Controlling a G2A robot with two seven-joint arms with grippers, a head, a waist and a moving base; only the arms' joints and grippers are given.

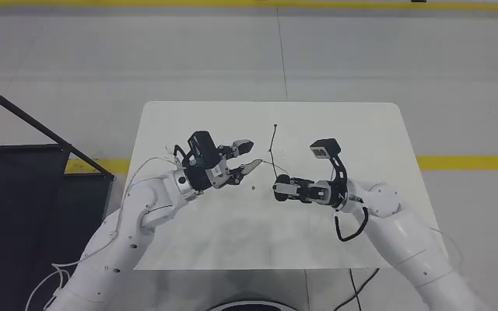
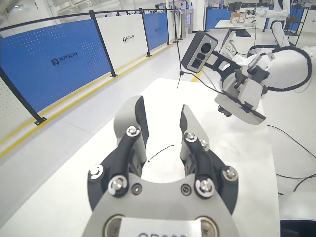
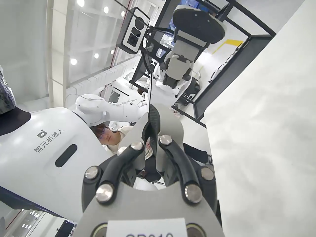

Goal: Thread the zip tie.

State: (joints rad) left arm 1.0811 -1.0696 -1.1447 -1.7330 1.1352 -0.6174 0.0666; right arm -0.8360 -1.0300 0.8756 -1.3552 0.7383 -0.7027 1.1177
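Pinching the zip tie point(image 3: 149, 85) in the right gripper point(image 3: 150, 111), clearest in its wrist view; holding the left gripper point(image 2: 161, 105) spread, empty, just left, above the table point(image 2: 242, 154).

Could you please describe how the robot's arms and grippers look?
Both arms are white; a black cable loops at the right wrist, thin white wires trail the left. The left gripper and right gripper have grey fingers, black ribbed pads, black linkages.

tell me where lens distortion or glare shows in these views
left wrist view: wide-angle bend, the blue fence bows along its top rail; right wrist view: ceiling lights glare as white spots; top view: even light on the white table, no glare.
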